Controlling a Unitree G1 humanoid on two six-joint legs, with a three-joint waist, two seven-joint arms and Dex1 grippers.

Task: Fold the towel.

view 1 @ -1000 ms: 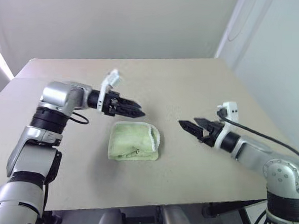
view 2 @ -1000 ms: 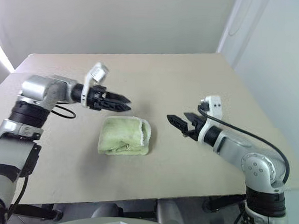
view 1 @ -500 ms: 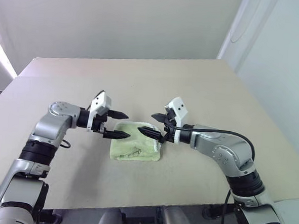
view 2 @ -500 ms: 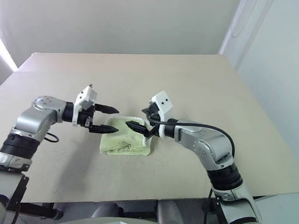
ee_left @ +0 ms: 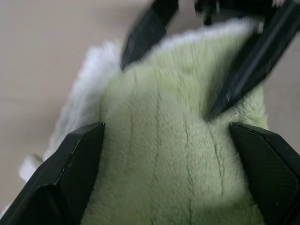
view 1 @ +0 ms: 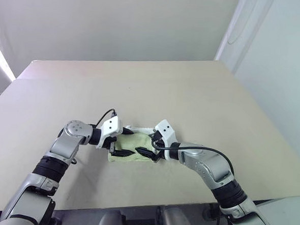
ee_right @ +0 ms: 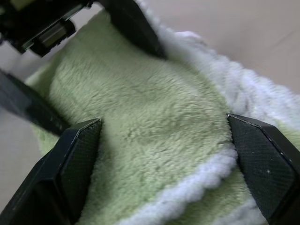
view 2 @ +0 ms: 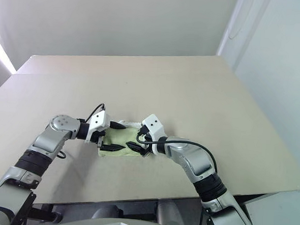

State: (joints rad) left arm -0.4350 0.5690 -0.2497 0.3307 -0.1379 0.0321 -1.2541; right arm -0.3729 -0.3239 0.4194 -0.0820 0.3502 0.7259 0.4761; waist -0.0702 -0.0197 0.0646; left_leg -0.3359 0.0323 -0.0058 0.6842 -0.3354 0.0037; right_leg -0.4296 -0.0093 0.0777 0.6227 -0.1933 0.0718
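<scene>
Near the front edge of the beige worktop (view 1: 201, 100), a little left of its middle, lies the towel (view 1: 133, 146), a small light-green bundle with white edging along its far and right sides. The left pincer (view 1: 121, 144) reaches in from the left, its black fingers spread wide over the cloth. The right pincer (view 1: 149, 147) comes from the right, fingers likewise wide apart, straddling the green pile. The two pincers face each other, tips nearly meeting over the towel.
</scene>
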